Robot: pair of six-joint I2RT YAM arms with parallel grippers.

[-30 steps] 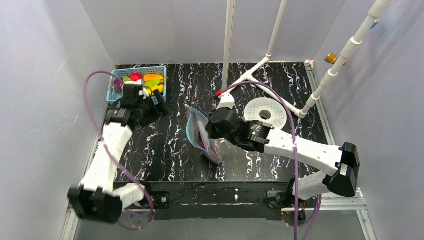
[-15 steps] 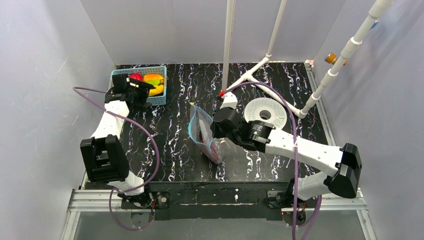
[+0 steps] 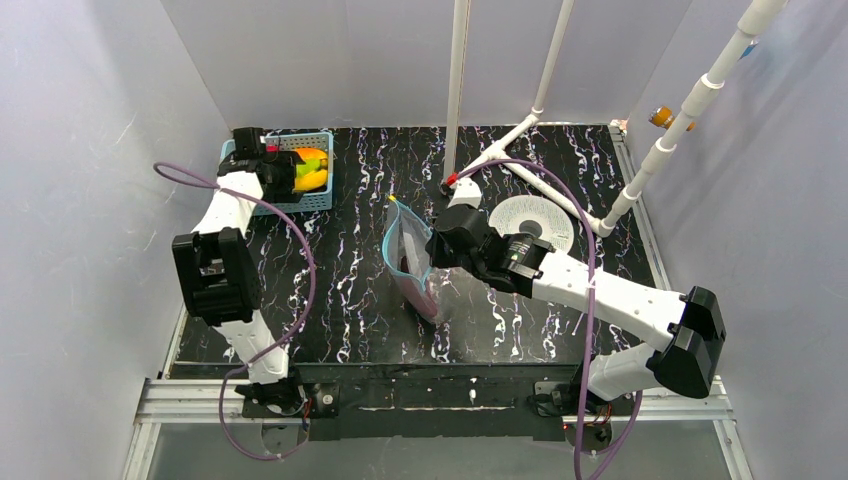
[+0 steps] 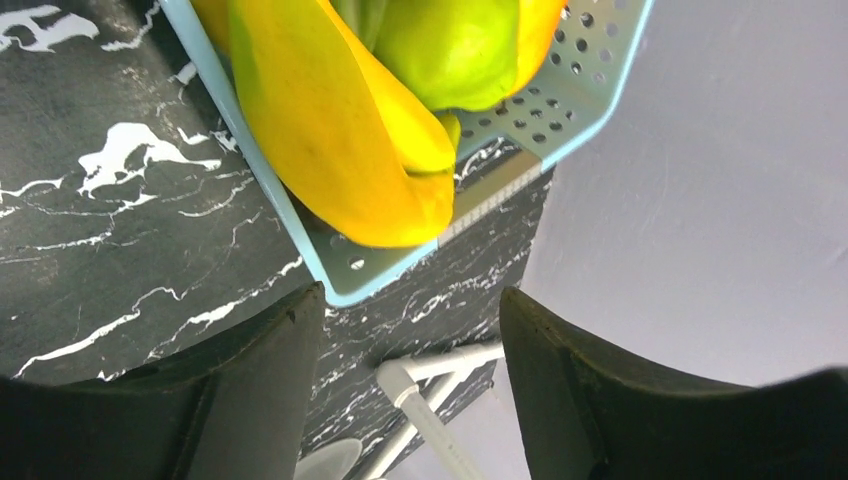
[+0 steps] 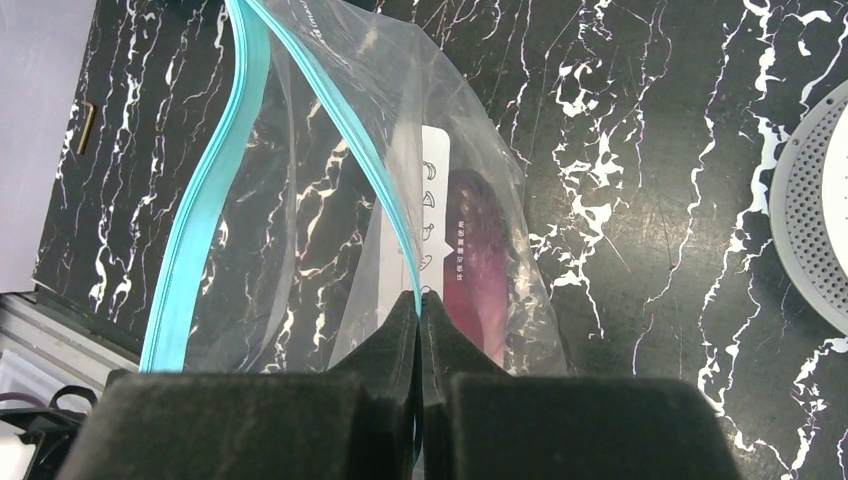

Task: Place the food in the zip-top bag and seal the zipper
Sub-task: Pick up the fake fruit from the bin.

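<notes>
Right claw (image 5: 420, 300) clenched on one strip of the zipper (image 5: 205, 190); bag (image 5: 300, 230) held up by that edge over the counter (image 5: 650, 120), mouth gaping. A purple piece (image 5: 480, 260), probably the eggplant, is seen through the crinkled plastic beside a white card (image 5: 440, 200). Disc (image 5: 815, 200) is noted right of the bag, apart. Left claw (image 4: 410, 300) is spread wide, nothing gripped, above the basket (image 4: 590, 70) corner at the counter's far left. Banana (image 4: 330, 130) and green piece (image 4: 450, 40) are lodged in the basket, touching
</notes>
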